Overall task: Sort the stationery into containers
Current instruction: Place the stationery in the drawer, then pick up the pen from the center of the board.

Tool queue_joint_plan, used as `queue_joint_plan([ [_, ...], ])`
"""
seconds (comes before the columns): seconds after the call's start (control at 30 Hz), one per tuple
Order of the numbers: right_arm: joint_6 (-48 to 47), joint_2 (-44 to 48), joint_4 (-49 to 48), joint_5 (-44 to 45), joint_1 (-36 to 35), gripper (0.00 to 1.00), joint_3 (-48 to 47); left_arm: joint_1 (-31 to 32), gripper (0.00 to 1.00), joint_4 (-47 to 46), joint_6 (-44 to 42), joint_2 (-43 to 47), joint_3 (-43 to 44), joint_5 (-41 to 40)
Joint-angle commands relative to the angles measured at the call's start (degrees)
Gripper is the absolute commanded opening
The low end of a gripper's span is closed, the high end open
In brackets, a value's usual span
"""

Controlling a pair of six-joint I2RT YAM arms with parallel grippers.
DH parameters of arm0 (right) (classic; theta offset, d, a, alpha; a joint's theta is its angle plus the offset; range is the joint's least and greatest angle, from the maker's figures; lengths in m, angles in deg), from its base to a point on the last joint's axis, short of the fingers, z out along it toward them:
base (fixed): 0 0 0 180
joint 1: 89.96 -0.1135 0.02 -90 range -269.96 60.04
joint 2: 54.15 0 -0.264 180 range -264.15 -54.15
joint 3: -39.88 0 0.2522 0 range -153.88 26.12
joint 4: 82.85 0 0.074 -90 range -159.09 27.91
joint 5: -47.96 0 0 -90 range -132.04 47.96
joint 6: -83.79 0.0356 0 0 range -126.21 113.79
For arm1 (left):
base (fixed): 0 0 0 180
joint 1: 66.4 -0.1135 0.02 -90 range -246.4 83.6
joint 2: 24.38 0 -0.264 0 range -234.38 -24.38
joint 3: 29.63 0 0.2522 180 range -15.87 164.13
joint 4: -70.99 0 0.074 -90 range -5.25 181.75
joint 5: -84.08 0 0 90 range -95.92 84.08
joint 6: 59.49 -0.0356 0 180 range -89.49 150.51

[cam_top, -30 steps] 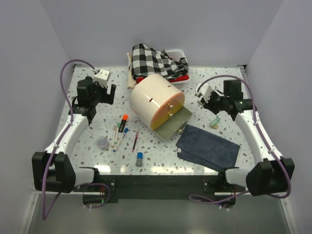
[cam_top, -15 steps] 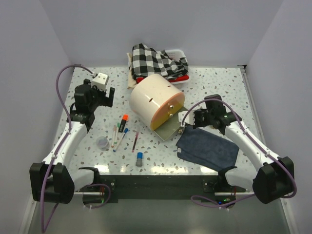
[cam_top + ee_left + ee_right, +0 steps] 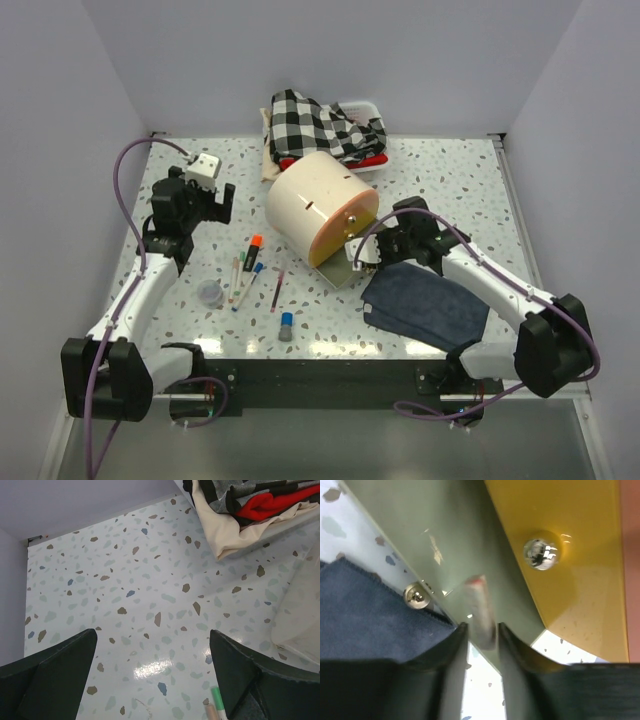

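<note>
The stationery lies mostly loose on the speckled surface point(image 3: 450, 180), left of the cream drum-shaped cabinet point(image 3: 310, 195). There is an orange-capped marker point(image 3: 254, 243), a few thin pens point(image 3: 238, 279), a dark red pencil point(image 3: 277, 291), a small clear round pot point(image 3: 209, 292) and, nearest the arm bases, a blue-capped tube point(image 3: 286, 325).

The cabinet lies with its yellow drawer front point(image 3: 570, 555) facing the right arm. An olive-green drawer point(image 3: 343, 270) below it stands pulled out, its edge touching the dark blue cloth point(image 3: 425, 305). Each drawer has a small silvery knob point(image 3: 541, 551).

The right fingers point(image 3: 445, 665) hang just over the open green drawer. They are opening and letting go of a small pale piece point(image 3: 480, 612) with a reddish tip, too blurred to name.

The left fingers point(image 3: 55, 675) are spread wide with nothing between them, above bare surface left of the cabinet and beyond the pens. A green pen tip point(image 3: 216, 697) shows at the bottom of the left wrist view.

Behind the cabinet, checked black-and-white fabric point(image 3: 315, 125) is heaped over a white tray point(image 3: 366, 106).
</note>
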State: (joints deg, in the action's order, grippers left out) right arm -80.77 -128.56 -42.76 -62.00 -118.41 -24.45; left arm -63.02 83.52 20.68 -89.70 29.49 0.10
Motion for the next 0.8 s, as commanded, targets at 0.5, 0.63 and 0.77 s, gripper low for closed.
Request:
queue_joint_plan([
  [0.5, 30.0, 0.6, 17.8, 2.4, 19.8, 0.44, -10.6, -0.6, 1.0, -4.0, 0.6, 2.1, -1.9, -0.3],
  [0.63, 42.6, -8.3, 20.0, 3.3, 26.2, 0.44, -13.8, -0.6, 1.0, -4.2, 0.9, 2.1, -2.5, 0.0],
  [0.77, 53.3, -18.0, 24.8, 4.5, 28.0, 0.47, -21.2, -0.6, 1.0, -4.0, 1.1, 2.2, -2.8, 0.1],
])
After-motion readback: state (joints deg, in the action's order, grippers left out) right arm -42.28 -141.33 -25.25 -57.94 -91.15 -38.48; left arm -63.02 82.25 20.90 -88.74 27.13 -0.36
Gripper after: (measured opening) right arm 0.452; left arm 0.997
